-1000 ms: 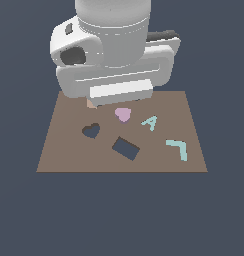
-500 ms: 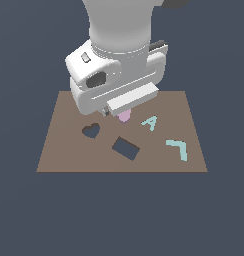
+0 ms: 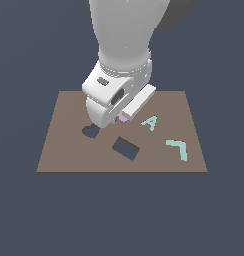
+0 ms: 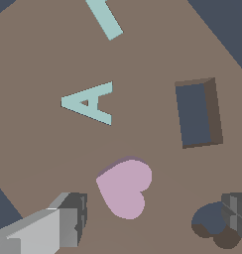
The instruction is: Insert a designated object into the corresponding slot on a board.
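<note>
Now tool (image 4: 148, 218) spread wide — pink heart (image 4: 124, 187) between fingers, board (image 4: 38, 158) beneath

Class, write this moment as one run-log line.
phase: pre-grasp | claw: open, straddling pink heart | heart: flat on board | heart slot: empty

From the exterior view I see only a pink sliver of the heart piece (image 3: 123, 117); the arm's wrist hides the rest, plus part of the heart slot (image 3: 90, 132). In the wrist view, a finger (image 4: 236, 212) overlaps that slot (image 4: 212, 222).
</note>
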Robot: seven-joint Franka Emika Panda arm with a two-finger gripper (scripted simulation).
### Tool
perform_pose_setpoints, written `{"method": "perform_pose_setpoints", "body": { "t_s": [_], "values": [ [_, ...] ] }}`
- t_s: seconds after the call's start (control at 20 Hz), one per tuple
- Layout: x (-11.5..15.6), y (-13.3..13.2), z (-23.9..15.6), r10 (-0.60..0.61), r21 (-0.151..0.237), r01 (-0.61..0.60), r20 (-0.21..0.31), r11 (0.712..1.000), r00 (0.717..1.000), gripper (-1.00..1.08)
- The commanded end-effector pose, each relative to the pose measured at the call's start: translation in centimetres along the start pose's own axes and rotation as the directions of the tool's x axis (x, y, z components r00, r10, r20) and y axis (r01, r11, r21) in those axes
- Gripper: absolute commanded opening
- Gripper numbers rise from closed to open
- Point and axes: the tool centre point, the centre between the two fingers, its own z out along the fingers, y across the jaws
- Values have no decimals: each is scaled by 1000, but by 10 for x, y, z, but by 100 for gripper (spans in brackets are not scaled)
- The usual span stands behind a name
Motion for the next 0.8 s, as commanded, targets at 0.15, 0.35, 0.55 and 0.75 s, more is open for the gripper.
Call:
{"method": "perform_pose_setpoints", "body": {
  "t_s": [0.15, 0.35, 0.55, 0.75],
  "values": [
    [-4, -6, 18, -183, 3, 183, 4, 983, 983, 100],
    [-7, -8, 28, -284, 5, 284, 6, 959, 959, 100],
    [-10, -10, 36, -360, 6, 360, 8, 933, 933, 100],
    [-12, -11, 42, -413, 8, 413, 10, 911, 911, 100]
  ]
}}
